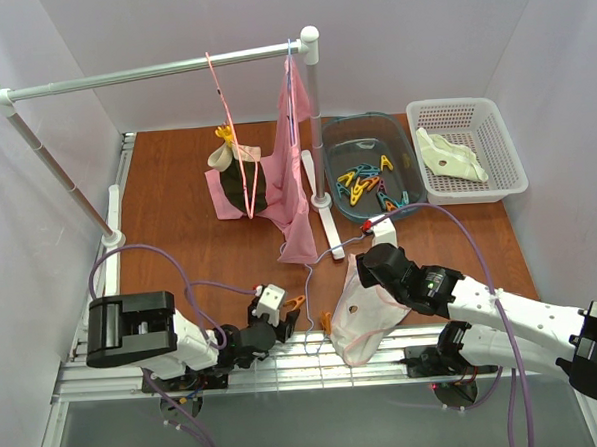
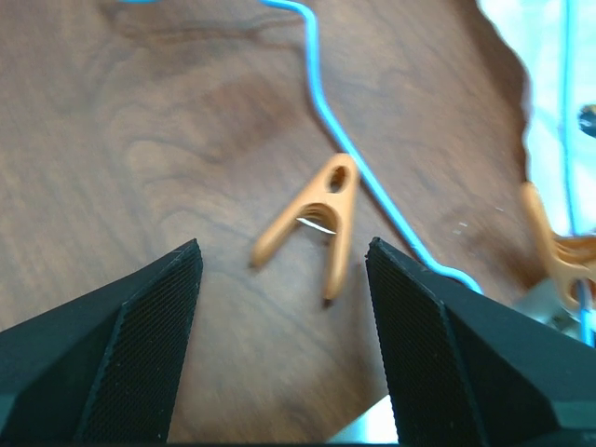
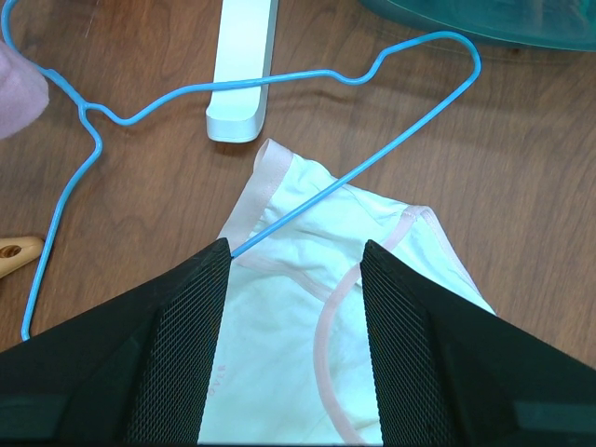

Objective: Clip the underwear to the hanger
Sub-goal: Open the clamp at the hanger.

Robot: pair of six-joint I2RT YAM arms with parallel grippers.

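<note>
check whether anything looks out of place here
One orange peg lies loose on the table in front of the left pincer, away from the tub of pegs. The blue hanger lies flat across the underwear instead of hanging on the rail.

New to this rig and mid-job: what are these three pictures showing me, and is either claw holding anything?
Two robot arms sit at the near edge of the table. The wide picture looks down from above; the other two come from cameras on each wrist, the black wedges being its fingers. The left gripper stands open around an orange peg, not touching. The right gripper stands open over the underwear, with the blue hanger lying across it. Neither holds anything. A tub of pegs and a basket stand behind.
</note>
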